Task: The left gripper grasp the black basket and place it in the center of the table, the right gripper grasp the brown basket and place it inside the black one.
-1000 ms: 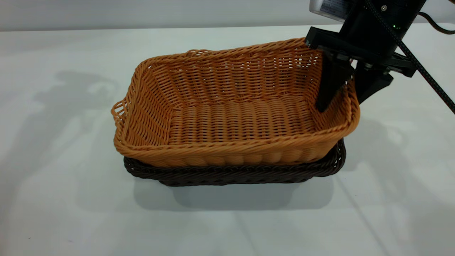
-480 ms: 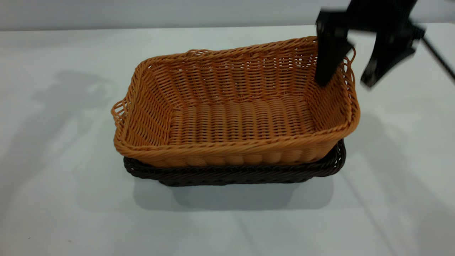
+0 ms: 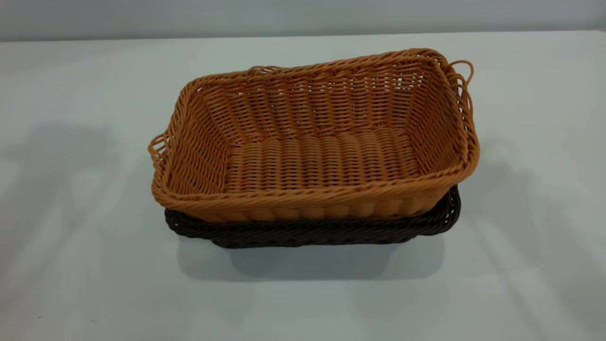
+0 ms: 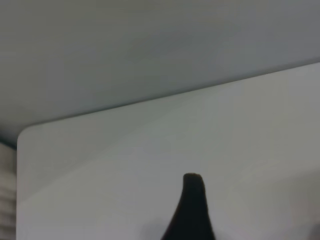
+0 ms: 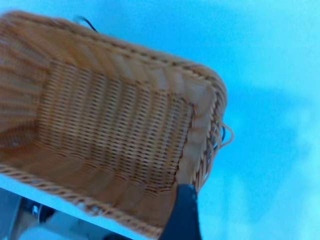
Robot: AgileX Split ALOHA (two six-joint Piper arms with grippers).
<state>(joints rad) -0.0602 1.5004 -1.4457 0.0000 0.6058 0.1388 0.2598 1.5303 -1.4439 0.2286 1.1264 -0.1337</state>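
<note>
The brown basket [image 3: 322, 142] sits nested inside the black basket [image 3: 312, 232] near the middle of the table [image 3: 94, 71]. Only the black basket's braided rim and part of its side wall below show, along the near side and right end. Neither gripper is in the exterior view. In the right wrist view, the right gripper [image 5: 225, 210] hovers open and empty above the brown basket's [image 5: 115, 135] end wall, with one dark finger [image 5: 183, 215] showing. In the left wrist view, the left gripper [image 4: 247, 200] is open and empty over bare table [image 4: 150, 150], away from the baskets, with one dark finger [image 4: 192, 210] showing.
The tabletop stretches wide on all sides of the baskets. A rounded table corner [image 4: 25, 135] and edge show in the left wrist view, with a grey wall behind.
The right gripper opened off the brown basket's right end wall, rose, and left the exterior view. The baskets have stayed in place.
</note>
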